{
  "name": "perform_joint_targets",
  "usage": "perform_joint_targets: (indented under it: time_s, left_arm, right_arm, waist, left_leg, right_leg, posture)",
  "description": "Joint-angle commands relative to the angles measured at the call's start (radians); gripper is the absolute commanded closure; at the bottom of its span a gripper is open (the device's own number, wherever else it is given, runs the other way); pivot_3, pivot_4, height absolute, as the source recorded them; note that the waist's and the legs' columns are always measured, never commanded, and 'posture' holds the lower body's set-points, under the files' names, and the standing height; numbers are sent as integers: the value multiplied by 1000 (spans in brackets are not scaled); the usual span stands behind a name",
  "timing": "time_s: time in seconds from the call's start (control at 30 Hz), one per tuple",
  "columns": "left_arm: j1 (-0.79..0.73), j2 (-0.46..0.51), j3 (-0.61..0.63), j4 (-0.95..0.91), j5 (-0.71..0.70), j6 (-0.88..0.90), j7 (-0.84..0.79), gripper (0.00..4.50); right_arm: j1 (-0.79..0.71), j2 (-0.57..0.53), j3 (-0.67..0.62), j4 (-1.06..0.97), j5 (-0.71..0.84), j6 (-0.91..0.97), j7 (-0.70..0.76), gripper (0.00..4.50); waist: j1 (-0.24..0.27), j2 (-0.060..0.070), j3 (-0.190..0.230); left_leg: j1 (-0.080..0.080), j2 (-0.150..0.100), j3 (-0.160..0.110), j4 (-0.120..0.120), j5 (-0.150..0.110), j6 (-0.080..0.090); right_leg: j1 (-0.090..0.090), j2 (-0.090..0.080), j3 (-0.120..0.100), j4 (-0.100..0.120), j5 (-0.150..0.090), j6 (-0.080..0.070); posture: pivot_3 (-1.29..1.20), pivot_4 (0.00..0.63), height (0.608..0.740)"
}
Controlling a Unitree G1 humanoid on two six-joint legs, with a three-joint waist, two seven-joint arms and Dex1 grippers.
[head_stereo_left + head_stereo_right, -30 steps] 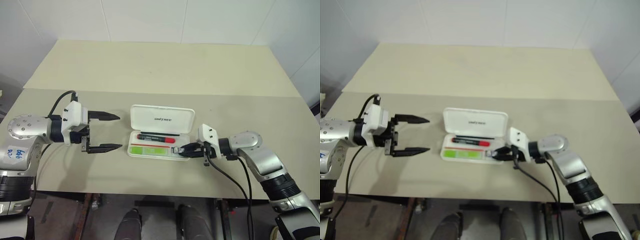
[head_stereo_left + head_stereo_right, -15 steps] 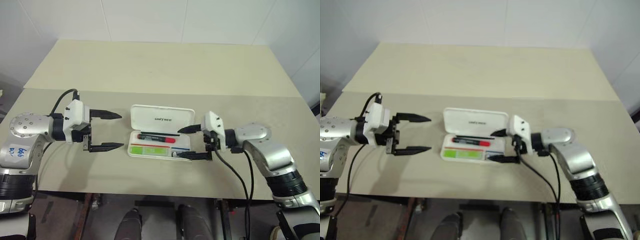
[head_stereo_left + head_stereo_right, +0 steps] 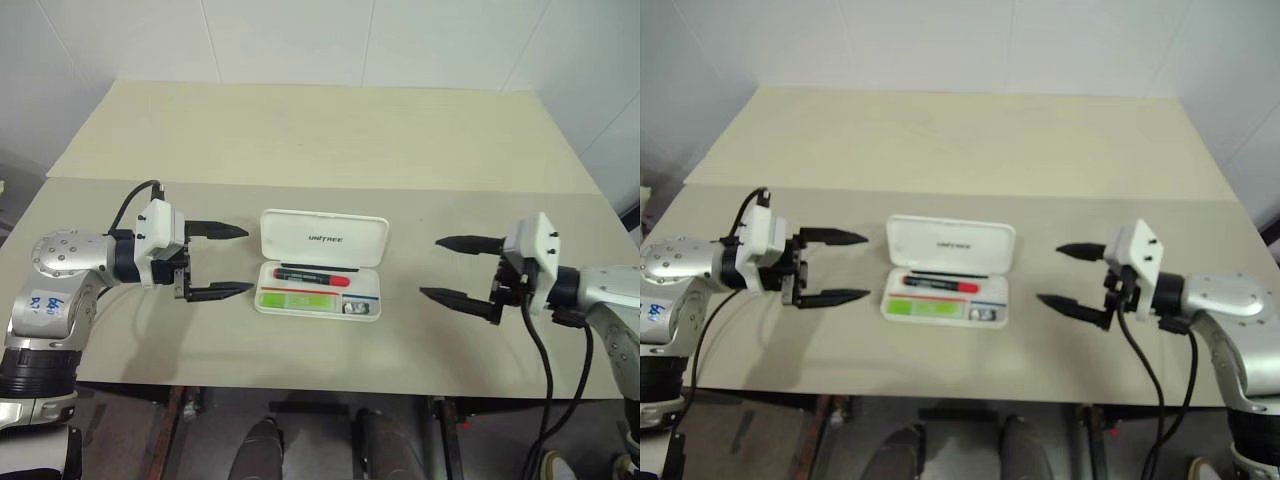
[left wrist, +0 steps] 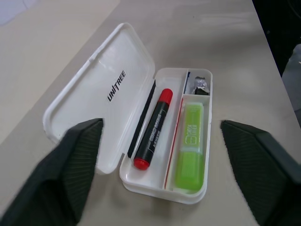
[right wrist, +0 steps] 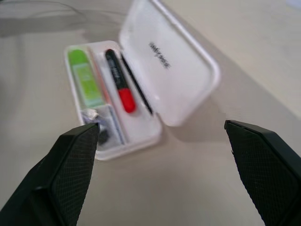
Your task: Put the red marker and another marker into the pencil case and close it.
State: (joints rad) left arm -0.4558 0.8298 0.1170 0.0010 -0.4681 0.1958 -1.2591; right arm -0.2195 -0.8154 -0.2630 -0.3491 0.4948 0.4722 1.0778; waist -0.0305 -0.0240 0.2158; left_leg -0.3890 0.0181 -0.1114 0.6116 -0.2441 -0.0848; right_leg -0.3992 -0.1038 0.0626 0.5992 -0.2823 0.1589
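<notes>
The left gripper hung to the left of the case, its two fingers spread apart and empty, pointing toward the case and just short of it. Nothing was between its fingers.

In the middle of the table the case lay open, its lid folded back on the far side and standing clear of the tray. The red marker lay inside the tray, in the far compartment next to the lid hinge, with its red cap toward the right. The green marker lay in the near compartment, alongside the red one with a thin divider between them. A small dark and silvery object sat in the little pocket at the right end of the tray; what it was could not be told.

The right gripper was well to the right of the case, its fingers wide apart, holding nothing and pointing back toward the case.

By this showing, the loading part of the task was done: both markers were in the tray and neither gripper carried anything. What remained was closing the case. The lid was fully open, so it needed to be swung forward over the tray and pressed down until it shut, probably with one gripper steadying the tray while the other tipped the lid.
</notes>
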Motion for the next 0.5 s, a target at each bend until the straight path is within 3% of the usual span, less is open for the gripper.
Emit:
perform_joint_targets:
  time_s: [0.03,0.3,0.5]
  left_arm:
    - [-19,-5,19,12,-14,-22,-12,1655]
    - [-35,-26,12,34,-4,-43,-16,4335]
    - [-15,-46,52,12,-13,-54,45,4455]
  right_arm:
    - [3,-11,-30,-23,12,-30,-21,0]
    - [-22,-6,15,-19,2,-49,-43,0]
    - [-38,-8,39,-4,-7,-61,-46,0]
  waist:
    - [0,0,0]
    - [3,0,0]
    - [2,0,0]
  left_leg:
    - [0,0,0,0,0,0]
    - [-1,0,0,0,0,0]
    - [0,0,0,0,0,0]
  right_leg:
    - [0,0,0,0,0,0]
    - [0,0,0,0,0,0]
    - [0,0,0,0,0,0]
  posture:
    - [0,150,740]
    - [0,150,740]
    - [0,150,740]
